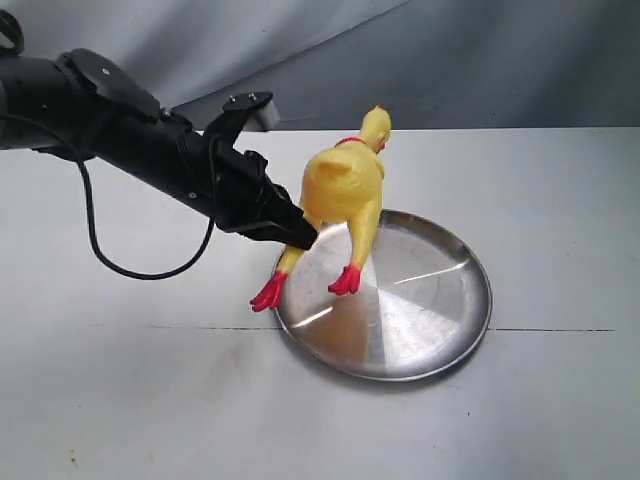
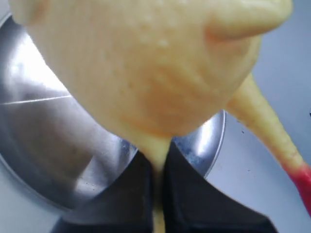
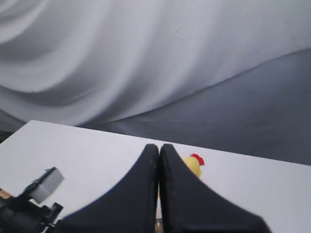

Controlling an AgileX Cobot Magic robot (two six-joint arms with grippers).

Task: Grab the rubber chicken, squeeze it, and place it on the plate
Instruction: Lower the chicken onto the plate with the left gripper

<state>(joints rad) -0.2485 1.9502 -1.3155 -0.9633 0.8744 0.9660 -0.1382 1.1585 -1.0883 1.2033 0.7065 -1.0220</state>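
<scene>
Just one rubber chicken [image 1: 345, 185], one plate [image 1: 430, 300], left jaws gripping it, right jaws closed

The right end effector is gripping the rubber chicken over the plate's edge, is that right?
No, the left end effector grips the rubber chicken over the plate's edge, as the exterior view shows; the right end effector is shut on nothing.

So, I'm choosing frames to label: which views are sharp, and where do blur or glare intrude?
Exterior view: sharp, glare streaks on the plate. Left wrist view: the rubber chicken fills it, soft, too close. Right wrist view: the right gripper dark, slightly blurred.
</scene>
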